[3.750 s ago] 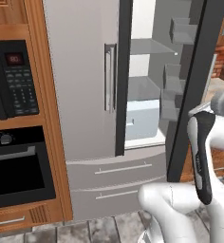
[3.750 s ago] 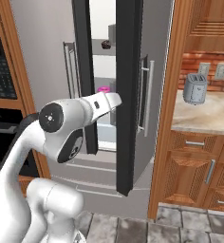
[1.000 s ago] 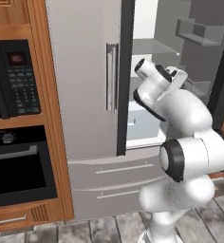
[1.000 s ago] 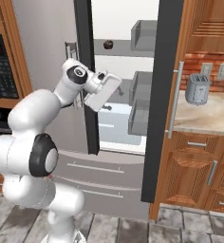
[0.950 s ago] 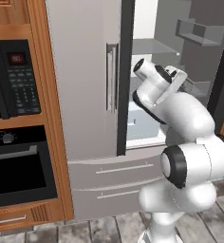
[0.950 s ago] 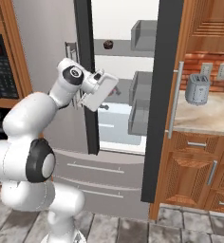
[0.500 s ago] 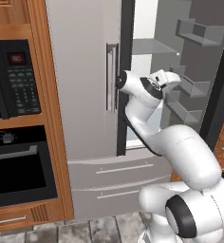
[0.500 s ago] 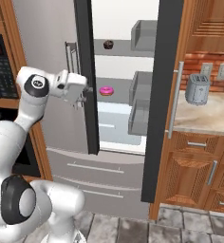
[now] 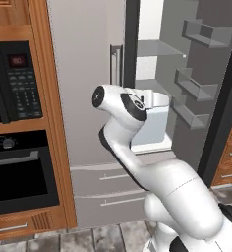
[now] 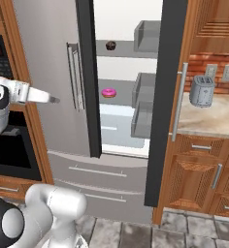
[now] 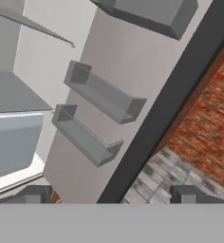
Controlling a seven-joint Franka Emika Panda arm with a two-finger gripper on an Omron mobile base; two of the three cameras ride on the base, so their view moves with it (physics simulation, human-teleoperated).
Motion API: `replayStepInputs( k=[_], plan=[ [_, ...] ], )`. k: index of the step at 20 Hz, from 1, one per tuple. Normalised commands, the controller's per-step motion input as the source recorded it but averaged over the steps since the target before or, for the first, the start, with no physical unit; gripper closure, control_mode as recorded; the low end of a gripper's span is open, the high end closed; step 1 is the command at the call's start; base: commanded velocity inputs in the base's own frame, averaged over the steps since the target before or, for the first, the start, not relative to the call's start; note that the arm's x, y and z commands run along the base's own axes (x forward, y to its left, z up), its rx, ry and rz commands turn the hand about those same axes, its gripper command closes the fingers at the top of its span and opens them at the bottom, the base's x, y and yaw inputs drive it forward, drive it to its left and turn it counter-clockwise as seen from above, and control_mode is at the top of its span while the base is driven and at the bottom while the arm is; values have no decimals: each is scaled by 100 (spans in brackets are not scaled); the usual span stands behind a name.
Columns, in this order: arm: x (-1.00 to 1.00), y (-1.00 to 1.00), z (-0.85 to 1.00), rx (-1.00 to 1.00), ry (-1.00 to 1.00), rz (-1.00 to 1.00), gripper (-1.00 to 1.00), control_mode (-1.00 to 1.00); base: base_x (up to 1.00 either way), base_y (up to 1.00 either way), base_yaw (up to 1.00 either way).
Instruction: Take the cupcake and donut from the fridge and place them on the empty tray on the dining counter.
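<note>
Inside the open fridge (image 10: 121, 72), the donut (image 10: 108, 92) lies flat on the middle shelf and the cupcake (image 10: 110, 46) sits on the shelf above it. Both look light, soft and easy to crush: the donut's pink icing would probably smear, so a gentle pinch across its ring from the sides seems best, and the cupcake wants a low hold around its base. From the right base view both treats are plain to see, while the left base view hides them behind the arm. The hand view looks at the door bins (image 11: 100, 98) and a brick wall (image 11: 206, 114). The gripper (image 11: 111, 193) has its two tips standing apart, empty.
</note>
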Motion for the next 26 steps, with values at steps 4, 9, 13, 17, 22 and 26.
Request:
replayStepInputs(
  k=[4, 9, 13, 17, 22, 26],
  plan=[
    [-25, 63, 8, 21, 0, 10, -100, -100, 0, 0, 0],
    [17, -24, -4, 2, 0, 35, -100, -100, 0, 0, 0],
    [-15, -100, -36, 4, -2, 28, -100, -100, 0, 0, 0],
    [10, -68, -43, 10, 6, 36, -100, -100, 0, 0, 0],
    [31, 1, -2, 20, 6, 52, -100, -100, 0, 0, 0],
    [18, 31, 20, 11, 0, 50, -100, -100, 0, 0, 0]
  ],
)
